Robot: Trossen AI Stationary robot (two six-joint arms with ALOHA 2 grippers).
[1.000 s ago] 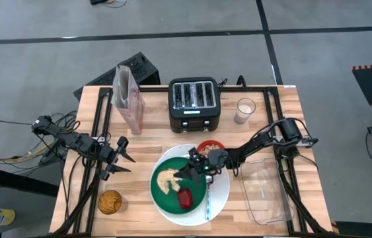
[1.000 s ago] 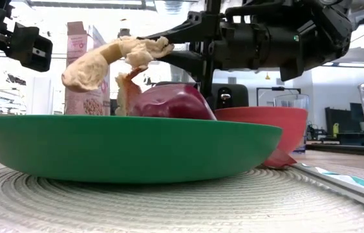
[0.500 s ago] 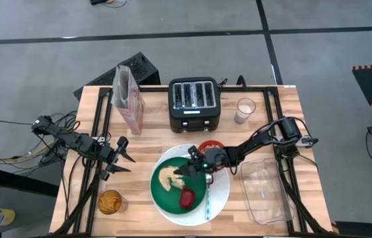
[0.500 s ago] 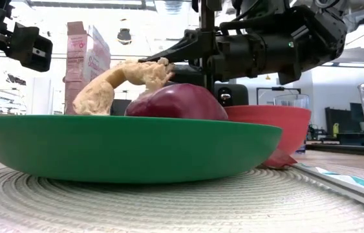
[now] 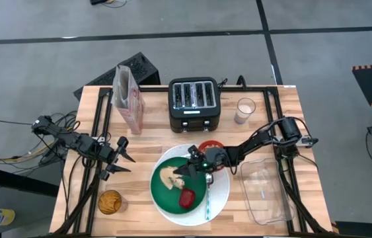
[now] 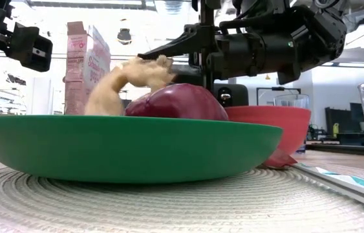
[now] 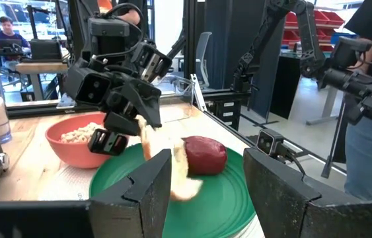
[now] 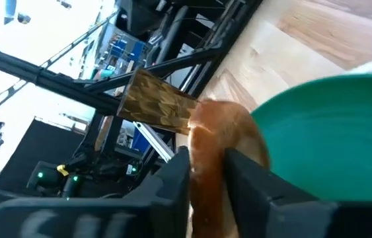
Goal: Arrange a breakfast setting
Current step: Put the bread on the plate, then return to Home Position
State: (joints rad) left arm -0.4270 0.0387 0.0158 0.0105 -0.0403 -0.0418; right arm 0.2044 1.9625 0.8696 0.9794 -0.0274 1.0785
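Note:
A green plate lies on a large white plate at the table's near middle. A red food piece lies in the green plate. A red bowl stands at the white plate's far edge, and a teal-handled spoon lies on its right rim. My right gripper is over the green plate, shut on a toasted bagel. My left gripper is open and empty over the table's left part. My right gripper pinches the bagel's upper edge between its two fingers. The fingers come slanting down from the table's right. The bagel stands steeply tilted below them, and its lower end reaches down into the green plate beside the red piece.
A black toaster, a cereal box and a glass of milk stand along the far side. A clear plastic tray lies at the right. A glass of amber drink stands at the near left.
My right gripper has carried the bagel down over the green plate. The bagel, lifted and slanting above the rim before, has tipped steeper, and its free end has sunk behind the plate's rim next to the red piece.

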